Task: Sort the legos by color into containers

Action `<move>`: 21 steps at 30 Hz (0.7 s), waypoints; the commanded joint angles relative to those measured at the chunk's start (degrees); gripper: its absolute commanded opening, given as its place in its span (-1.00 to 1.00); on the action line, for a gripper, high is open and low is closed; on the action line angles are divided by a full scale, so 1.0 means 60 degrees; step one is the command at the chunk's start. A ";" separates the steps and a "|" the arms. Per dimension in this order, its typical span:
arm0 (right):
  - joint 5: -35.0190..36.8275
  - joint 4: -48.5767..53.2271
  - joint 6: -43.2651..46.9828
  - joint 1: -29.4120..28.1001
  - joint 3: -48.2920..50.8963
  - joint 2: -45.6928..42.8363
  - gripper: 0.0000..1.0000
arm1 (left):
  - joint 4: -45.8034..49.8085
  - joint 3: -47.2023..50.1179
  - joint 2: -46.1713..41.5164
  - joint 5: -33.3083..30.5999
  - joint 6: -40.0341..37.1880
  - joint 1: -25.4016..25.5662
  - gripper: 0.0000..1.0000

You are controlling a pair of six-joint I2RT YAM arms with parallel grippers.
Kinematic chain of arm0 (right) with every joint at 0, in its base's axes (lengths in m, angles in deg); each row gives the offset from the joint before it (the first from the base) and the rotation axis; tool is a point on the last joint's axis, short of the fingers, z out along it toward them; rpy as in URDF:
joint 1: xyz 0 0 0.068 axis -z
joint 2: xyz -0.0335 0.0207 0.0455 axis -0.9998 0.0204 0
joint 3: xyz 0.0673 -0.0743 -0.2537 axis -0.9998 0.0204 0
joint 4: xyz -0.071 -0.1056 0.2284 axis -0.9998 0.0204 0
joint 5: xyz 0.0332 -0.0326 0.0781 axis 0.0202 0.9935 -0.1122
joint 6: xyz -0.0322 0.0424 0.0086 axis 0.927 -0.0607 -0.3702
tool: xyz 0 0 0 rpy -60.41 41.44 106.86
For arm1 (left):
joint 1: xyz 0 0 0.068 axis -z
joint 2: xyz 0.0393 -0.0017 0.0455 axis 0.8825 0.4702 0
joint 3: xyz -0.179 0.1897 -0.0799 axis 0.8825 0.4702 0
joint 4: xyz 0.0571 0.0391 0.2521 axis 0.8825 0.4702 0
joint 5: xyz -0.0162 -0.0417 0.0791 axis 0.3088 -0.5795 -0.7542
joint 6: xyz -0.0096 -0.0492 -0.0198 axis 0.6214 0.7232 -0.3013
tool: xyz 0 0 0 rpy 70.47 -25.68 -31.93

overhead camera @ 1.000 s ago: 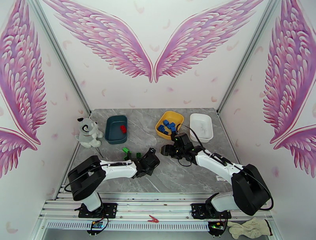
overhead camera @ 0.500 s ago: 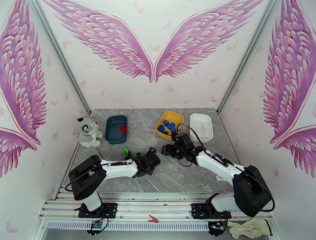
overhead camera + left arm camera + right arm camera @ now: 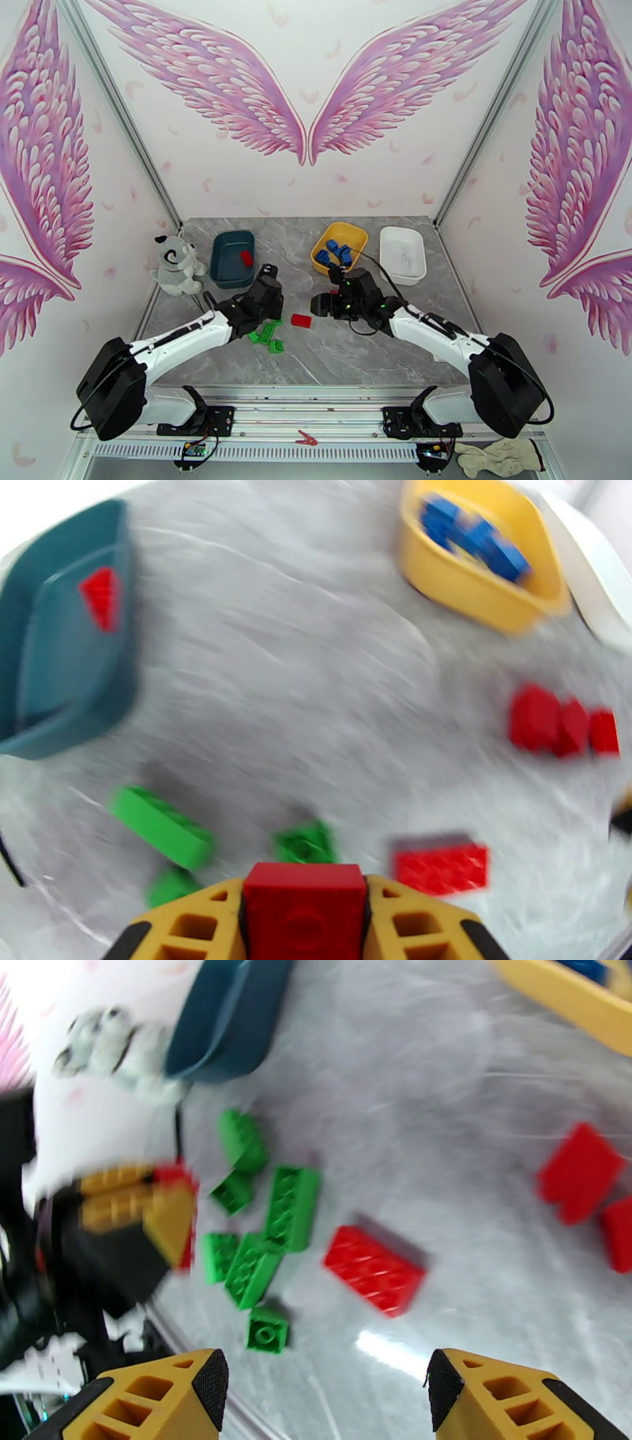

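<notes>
1. Top external view shows the grey marbled table (image 3: 355, 355) carrying everything, with a grey-white plush dog (image 3: 175, 264) at its far left edge.
2. Three shallow, rounded-rectangular trays of like size line the far side. The teal tray (image 3: 225, 268) is on the left, the yellow tray (image 3: 354, 234) is right of centre, and the white tray (image 3: 403, 254) is just beside the yellow one.
3. The left claw (image 3: 304, 910) is clamped on the held red brick (image 3: 304, 890), whose broad face fills the gap between the yellow fingers. It hangs above the table just in front of the teal tray.
4. The right claw (image 3: 324, 1398) has its fingers spread apart with nothing between them. It hangs over the middle of the table in front of the yellow tray.
5. The legos are small, glossy, studded bricks, far smaller than the trays. One red piece (image 3: 247, 257) lies in the teal tray, and several blue bricks (image 3: 338, 251) are piled in the yellow tray.
6. Loose on the table, green bricks (image 3: 292, 1205) of mixed lengths lie in a cluster near the left claw. A flat red brick (image 3: 374, 1269) with two rows of studs sits just right of them. Further red bricks (image 3: 581, 1171) lie nearer the yellow tray.
</notes>
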 commanded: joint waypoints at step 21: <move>0.1186 0.1067 0.0871 -0.0539 -0.0874 0.0219 0.67 | -0.0217 -0.3816 0.2883 0.1190 -0.0857 -0.3716 0.35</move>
